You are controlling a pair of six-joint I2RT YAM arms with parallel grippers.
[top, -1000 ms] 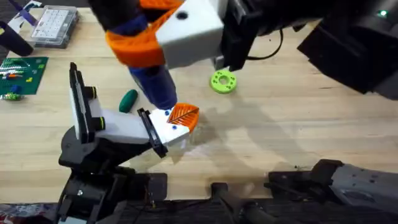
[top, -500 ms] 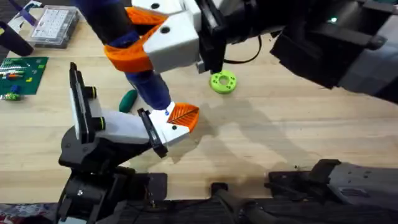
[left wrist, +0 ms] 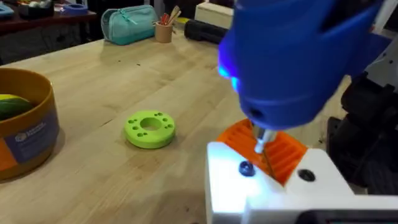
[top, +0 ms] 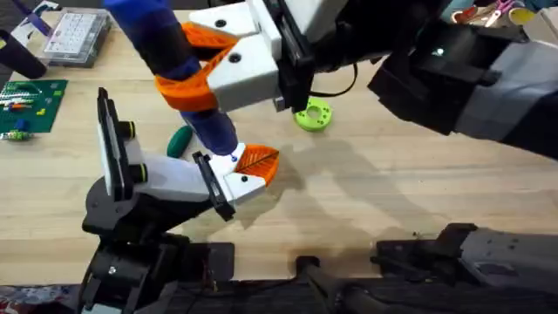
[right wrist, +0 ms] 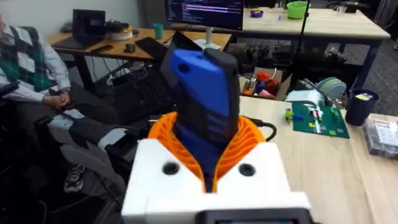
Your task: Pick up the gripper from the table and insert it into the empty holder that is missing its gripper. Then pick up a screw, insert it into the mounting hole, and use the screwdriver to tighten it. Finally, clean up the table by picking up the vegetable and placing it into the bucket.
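Behind the worktop we see a wooden desk (right wrist: 311, 22) with a monitor (right wrist: 204, 12), a second desk (right wrist: 93, 40) with a green bowl, and grey floor (right wrist: 379, 62).

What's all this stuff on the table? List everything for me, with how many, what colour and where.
screwdriver: one, blue, held upright with its bit on the gripper
gripper: one, white block with orange ribbed finger, seated at the holder's end
holder: one, white on a black stand, front left
vegetable: one, dark green, on the table behind the holder
ring: one, bright green, mid-table
bucket: one, yellow-orange, blue label
parts box: one, clear, far left
toy-brick baseplate: one, green, left edge
table: one, light wood
right gripper: white with orange fingers, shut on the screwdriver
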